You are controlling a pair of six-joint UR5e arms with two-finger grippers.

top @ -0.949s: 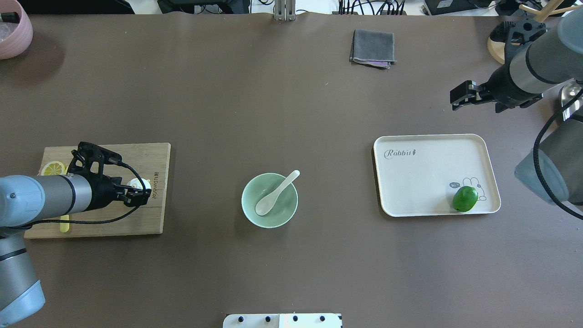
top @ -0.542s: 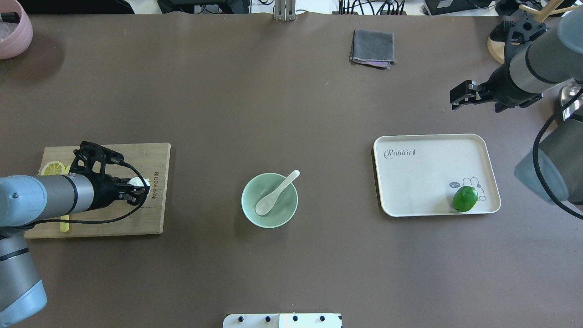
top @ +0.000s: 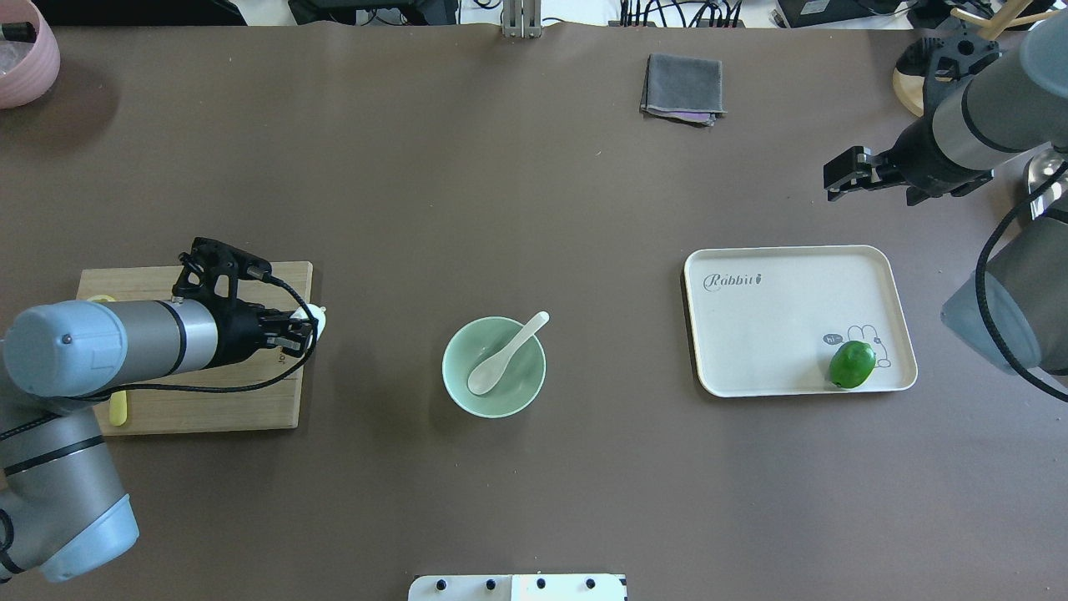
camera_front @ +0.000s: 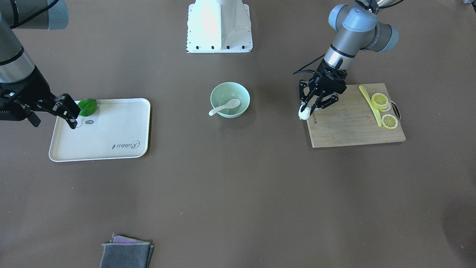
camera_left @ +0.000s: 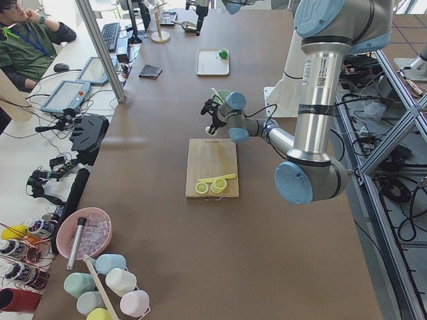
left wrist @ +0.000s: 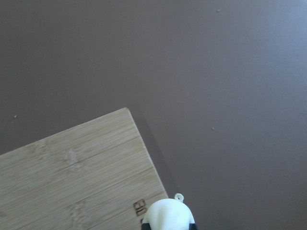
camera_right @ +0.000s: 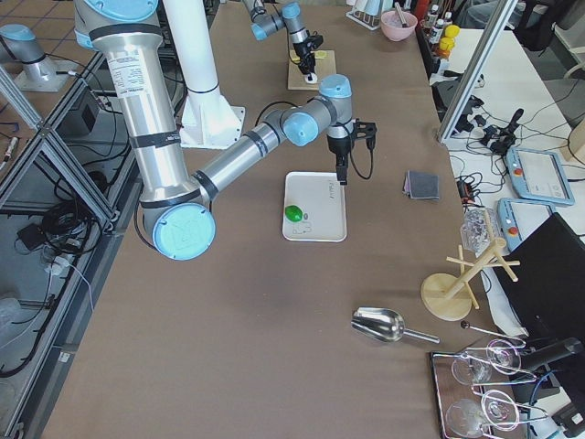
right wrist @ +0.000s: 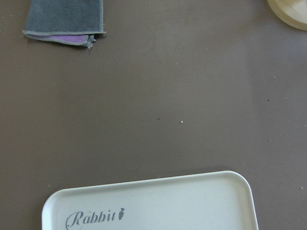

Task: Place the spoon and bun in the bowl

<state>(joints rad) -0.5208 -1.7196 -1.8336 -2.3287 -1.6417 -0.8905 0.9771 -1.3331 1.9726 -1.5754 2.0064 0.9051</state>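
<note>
The pale mint-green bowl (top: 494,367) stands mid-table, also in the front view (camera_front: 230,99). The cream-white spoon (top: 505,354) lies in it, scoop inside, handle over the rim (camera_front: 224,107). My left gripper (top: 307,327) is shut on the white bun (camera_front: 304,112) and holds it above the right edge of the wooden cutting board (top: 250,401), left of the bowl. The bun shows at the bottom of the left wrist view (left wrist: 168,215). My right gripper (top: 837,177) hangs above the table beyond the tray's far right corner, jaws open, holding nothing.
A white tray (top: 784,317) with a green lime (top: 852,364) lies right of the bowl. Lemon slices (camera_front: 383,106) and a yellow stick (camera_front: 370,102) lie on the board (camera_front: 353,123). A grey cloth (top: 682,88) lies at the far side. A pink bowl (top: 25,54) stands at the far left corner.
My left gripper has lifted the bun off the board and moved it right, toward the bowl, to the board's right edge. The right arm has barely moved.
</note>
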